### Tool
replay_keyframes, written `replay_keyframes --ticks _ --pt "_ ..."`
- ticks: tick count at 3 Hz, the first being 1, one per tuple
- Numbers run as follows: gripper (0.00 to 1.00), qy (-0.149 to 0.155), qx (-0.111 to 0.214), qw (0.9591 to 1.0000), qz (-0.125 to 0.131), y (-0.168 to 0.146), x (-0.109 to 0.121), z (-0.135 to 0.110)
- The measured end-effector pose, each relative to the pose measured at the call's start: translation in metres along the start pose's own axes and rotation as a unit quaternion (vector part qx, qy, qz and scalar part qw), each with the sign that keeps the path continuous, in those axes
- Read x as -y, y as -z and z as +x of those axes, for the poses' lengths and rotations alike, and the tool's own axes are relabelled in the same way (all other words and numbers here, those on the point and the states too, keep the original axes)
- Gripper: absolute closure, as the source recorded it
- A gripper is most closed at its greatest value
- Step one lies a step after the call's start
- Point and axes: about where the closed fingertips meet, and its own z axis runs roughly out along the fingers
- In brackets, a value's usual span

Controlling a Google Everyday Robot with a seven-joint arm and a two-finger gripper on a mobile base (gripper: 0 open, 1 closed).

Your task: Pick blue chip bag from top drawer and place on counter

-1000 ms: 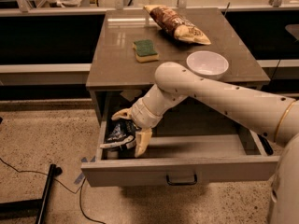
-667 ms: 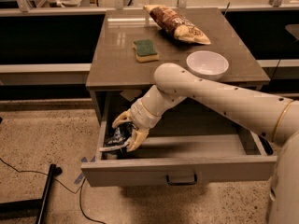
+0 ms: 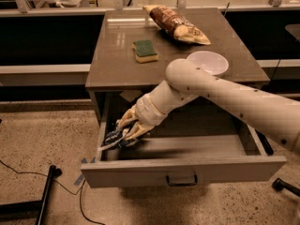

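I found the hand (image 3: 129, 129) down in the top drawer's (image 3: 187, 170) left end. The blue chip bag (image 3: 114, 138) lay touching it, slightly leftward, long axis roughly along the drawer front. Whether the hand was clamped, I could not tell.

**Worktop clutter & floor bits**

Green sponge (image 3: 145, 51) sits mid-worktop (image 3: 112, 67). Brown-yellow chip bag (image 3: 177, 24) lies diag. at back, white bowl (image 3: 207, 62) nr right-front edge. Black cable (image 3: 18, 168) + stand leg (image 3: 45, 198) on speckled floor (image 3: 42, 135). Gripper (image 3: 129, 131) low, under worktop's left front.
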Motion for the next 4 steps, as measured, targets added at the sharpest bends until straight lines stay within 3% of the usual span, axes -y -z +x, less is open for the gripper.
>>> replay_keyframes --ticks 1,2,3,4 --pt "1.0 0.027 -0.003 0.9979 0.059 0.065 -0.001 -0.029" --pt "1.0 0.065 -0.035 0.9916 0.107 0.138 0.002 -0.063" --pt "1.0 0.1 -0.076 0.9845 0.123 0.194 0.018 -0.097" --pt "1.0 0.128 -0.118 0.9776 0.119 0.231 0.048 -0.125"
